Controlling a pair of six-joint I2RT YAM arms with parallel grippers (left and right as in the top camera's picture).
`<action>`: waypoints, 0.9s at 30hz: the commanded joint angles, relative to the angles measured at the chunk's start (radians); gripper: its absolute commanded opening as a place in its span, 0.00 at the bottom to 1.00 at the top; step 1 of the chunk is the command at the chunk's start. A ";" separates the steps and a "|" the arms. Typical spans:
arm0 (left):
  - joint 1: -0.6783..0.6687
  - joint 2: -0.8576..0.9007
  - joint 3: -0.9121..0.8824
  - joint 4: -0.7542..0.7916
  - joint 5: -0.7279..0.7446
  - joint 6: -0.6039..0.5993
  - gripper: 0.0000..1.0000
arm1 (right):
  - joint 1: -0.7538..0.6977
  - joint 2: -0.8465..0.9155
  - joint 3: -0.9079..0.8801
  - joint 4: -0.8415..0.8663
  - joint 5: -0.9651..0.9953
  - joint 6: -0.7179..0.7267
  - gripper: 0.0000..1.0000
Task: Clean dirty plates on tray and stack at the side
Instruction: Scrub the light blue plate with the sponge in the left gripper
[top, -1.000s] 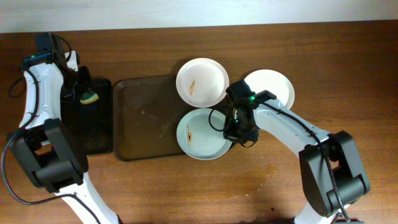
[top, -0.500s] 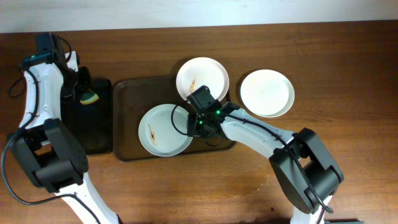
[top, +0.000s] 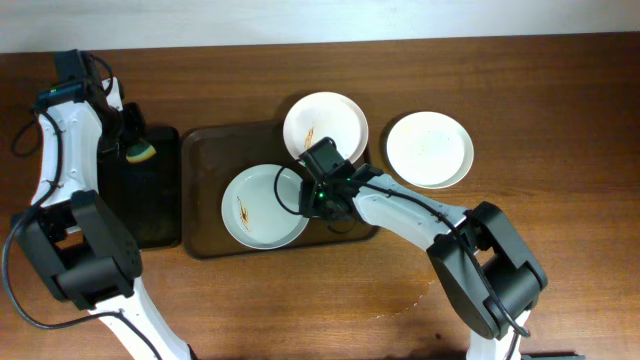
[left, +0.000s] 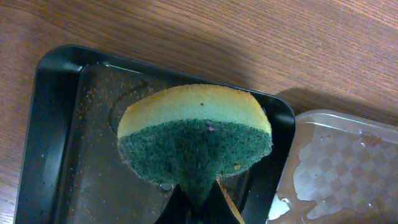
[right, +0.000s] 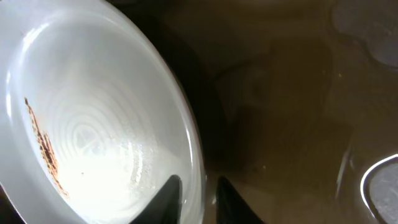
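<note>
Change first: a second ago the smeared plate (top: 262, 207) hangs off the right end of the tray (top: 215, 160), toward the counter's near edge. Now it lies wholly inside the tray, about its middle, almost where it sits half a second ago, so I judge the drag done. My right gripper (right: 198, 191) has travelled with it and is slightly open at the plate's right rim, one finger inside the lip and one outside.

That brings the orange-brown streak closer to the sponge (left: 196, 134). My left gripper (left: 200, 205) pinches the sponge from above over the black tray (left: 56, 137), near the counter's far left corner and well apart from the plate. Wiping of this plate is not yet begun.

A second smeared plate (top: 325, 128) overlaps the tray's far right corner. A plain white plate (top: 430, 149) lies alone on the wood to the right of the tray, which I read as the start of the stack: one cleaned, two to go.

The counter (top: 560, 250) is brown wood grain with a faint pale mark toward the near edge. The tray floor looks wet and glossy in the right wrist view, and the black tray is speckled with crumbs. A strip of white wall (top: 300, 20) runs beyond the far edge.
</note>
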 joint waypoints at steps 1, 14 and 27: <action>-0.012 0.006 -0.002 -0.017 0.051 -0.017 0.01 | 0.000 0.022 0.043 0.001 -0.001 -0.090 0.36; -0.179 0.006 -0.002 -0.177 0.203 -0.013 0.01 | 0.000 0.092 0.048 0.050 0.037 -0.049 0.27; -0.314 0.006 -0.202 -0.023 0.164 0.079 0.01 | 0.000 0.128 0.048 0.154 0.045 0.209 0.04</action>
